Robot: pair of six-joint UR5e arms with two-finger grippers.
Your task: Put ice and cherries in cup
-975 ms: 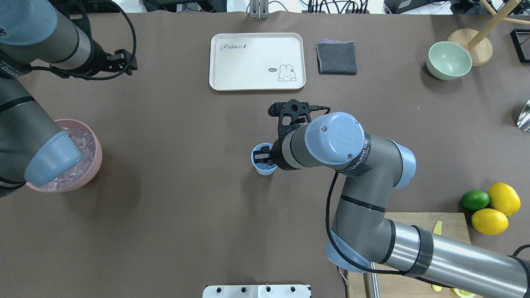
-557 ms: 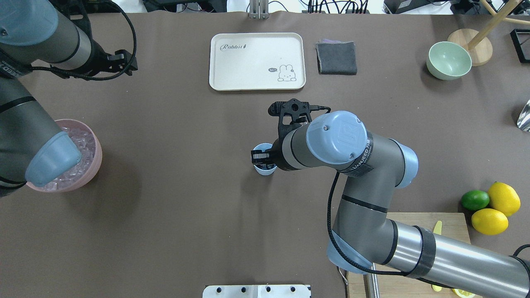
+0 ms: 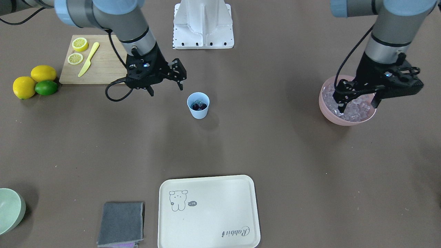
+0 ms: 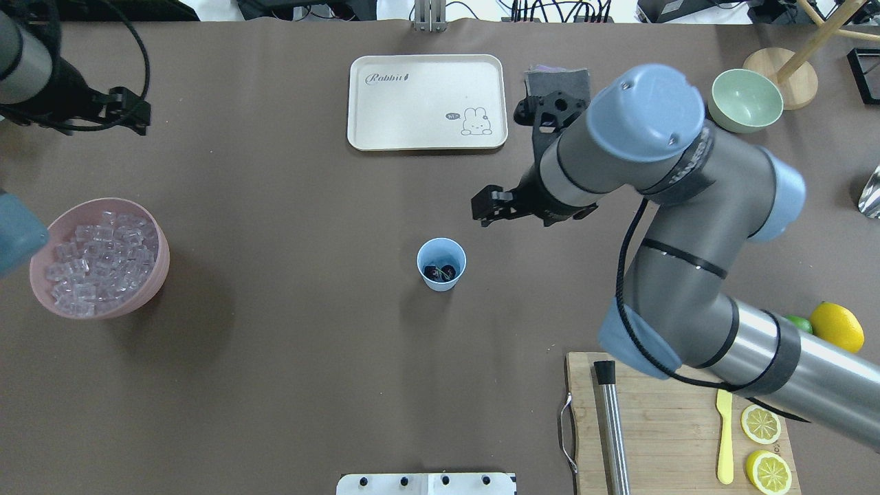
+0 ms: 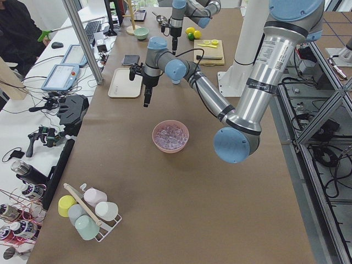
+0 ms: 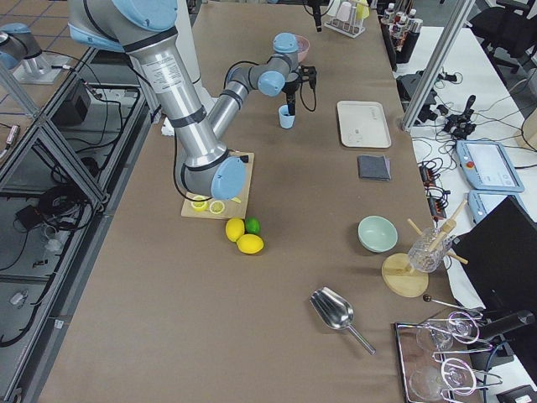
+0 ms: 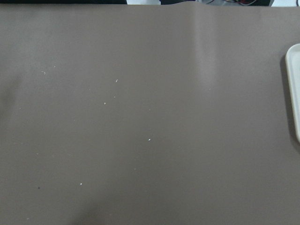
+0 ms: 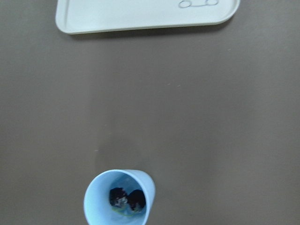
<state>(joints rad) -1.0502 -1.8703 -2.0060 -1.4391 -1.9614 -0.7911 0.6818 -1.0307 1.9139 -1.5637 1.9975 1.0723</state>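
The light-blue cup (image 4: 441, 256) stands upright mid-table, also in the front view (image 3: 198, 112) and the right wrist view (image 8: 96, 206). The dark cherries (image 4: 440, 273) lie in its bottom (image 8: 127, 198); a pale glint sits among them, and I cannot tell if it is ice. The ice (image 4: 103, 258) fills the pink bowl (image 4: 159, 271) at the left. My right gripper (image 4: 482, 208) is open and empty, raised behind and to the right of the cup (image 3: 166, 88). My left gripper (image 3: 358, 103) is open, held high near the pink bowl.
A cream tray (image 4: 426, 102) lies at the back, with a grey cloth (image 3: 120, 224) beside it. A pale green bowl (image 4: 746, 100) is at the back right. A cutting board (image 4: 674, 426) with lemon slices, a yellow knife and a metal tool lies at front right, next to lemons (image 4: 835, 328).
My right gripper has lifted out of the cup and moved back and right; the cherries now lie in the cup. My left arm has swung left, uncovering the pink bowl.
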